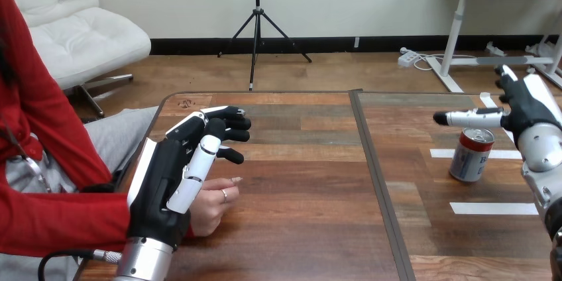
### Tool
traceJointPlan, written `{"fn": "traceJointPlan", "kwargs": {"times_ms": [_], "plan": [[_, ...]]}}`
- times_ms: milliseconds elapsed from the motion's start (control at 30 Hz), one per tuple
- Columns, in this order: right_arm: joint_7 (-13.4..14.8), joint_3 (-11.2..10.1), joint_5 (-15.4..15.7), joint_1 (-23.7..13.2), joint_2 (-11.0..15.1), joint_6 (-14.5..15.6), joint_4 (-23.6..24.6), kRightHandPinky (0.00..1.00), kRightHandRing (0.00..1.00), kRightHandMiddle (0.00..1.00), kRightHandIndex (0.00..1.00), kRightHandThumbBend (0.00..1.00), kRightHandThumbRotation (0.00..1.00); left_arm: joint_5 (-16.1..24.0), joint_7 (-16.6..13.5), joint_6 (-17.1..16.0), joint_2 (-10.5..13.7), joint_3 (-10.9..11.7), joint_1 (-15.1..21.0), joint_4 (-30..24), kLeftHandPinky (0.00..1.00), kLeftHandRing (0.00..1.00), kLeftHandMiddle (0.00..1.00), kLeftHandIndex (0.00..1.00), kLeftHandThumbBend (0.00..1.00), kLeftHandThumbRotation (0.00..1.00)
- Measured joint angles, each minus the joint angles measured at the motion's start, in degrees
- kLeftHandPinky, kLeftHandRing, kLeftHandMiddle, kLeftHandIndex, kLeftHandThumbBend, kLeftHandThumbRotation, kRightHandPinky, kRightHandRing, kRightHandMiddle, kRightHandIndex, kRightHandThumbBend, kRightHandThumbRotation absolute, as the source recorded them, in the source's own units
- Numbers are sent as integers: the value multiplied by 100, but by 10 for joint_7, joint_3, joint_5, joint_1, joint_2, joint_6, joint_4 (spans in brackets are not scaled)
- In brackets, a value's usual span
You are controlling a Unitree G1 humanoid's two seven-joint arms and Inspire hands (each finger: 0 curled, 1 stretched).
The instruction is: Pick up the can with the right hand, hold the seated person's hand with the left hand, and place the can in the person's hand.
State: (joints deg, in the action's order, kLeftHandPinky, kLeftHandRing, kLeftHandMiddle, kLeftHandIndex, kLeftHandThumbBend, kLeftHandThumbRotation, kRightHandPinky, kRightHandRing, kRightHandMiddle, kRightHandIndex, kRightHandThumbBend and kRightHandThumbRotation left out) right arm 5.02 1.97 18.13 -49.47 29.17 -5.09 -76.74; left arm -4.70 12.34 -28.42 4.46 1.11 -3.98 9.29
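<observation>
Head view.

- Desk [305, 228]: wooden, in two halves, with a dark seam [374, 162] running from near to far between them.
- Can [471, 156]: red top, pale printed body. It stands upright on the right half of the desk, near the right edge. One white tape strip [494, 208] lies nearer than it, and another crosses just behind it. Nothing grips the can.
- Right hand [527, 105]: at the far right edge, above and just right of the can. It is open, with one finger [467, 118] stretched straight to the left over the can's top. I cannot tell whether that finger touches the can.
- Left hand [166, 181]: on the near left of the desk, its back turned to the left. It is half open, with fingers [228, 124] bent and curling to the right.
- Person's hand [213, 203]: comes in from the left and lies on the desk under and just right of the left hand's palm, fingers loosely curled. No robot finger is seen to close round it.
</observation>
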Motion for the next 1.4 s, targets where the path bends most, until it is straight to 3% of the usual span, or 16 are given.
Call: {"fn": "traceJointPlan", "kwargs": {"times_ms": [900,1200,1400], "plan": [[-10,19,10,27,-1,35,-4,74,88,92,91,100,26,0,1,6,3,0,0,0,52,65,65,62,42,78],[-12,23,11,34,-2,47,-4,65,82,88,89,100,23,1,1,10,3,0,0,-1,51,64,65,61,44,78],[-12,25,11,38,-4,51,-4,52,71,77,87,100,20,1,1,16,3,0,0,-1,50,64,64,60,45,78]]}}
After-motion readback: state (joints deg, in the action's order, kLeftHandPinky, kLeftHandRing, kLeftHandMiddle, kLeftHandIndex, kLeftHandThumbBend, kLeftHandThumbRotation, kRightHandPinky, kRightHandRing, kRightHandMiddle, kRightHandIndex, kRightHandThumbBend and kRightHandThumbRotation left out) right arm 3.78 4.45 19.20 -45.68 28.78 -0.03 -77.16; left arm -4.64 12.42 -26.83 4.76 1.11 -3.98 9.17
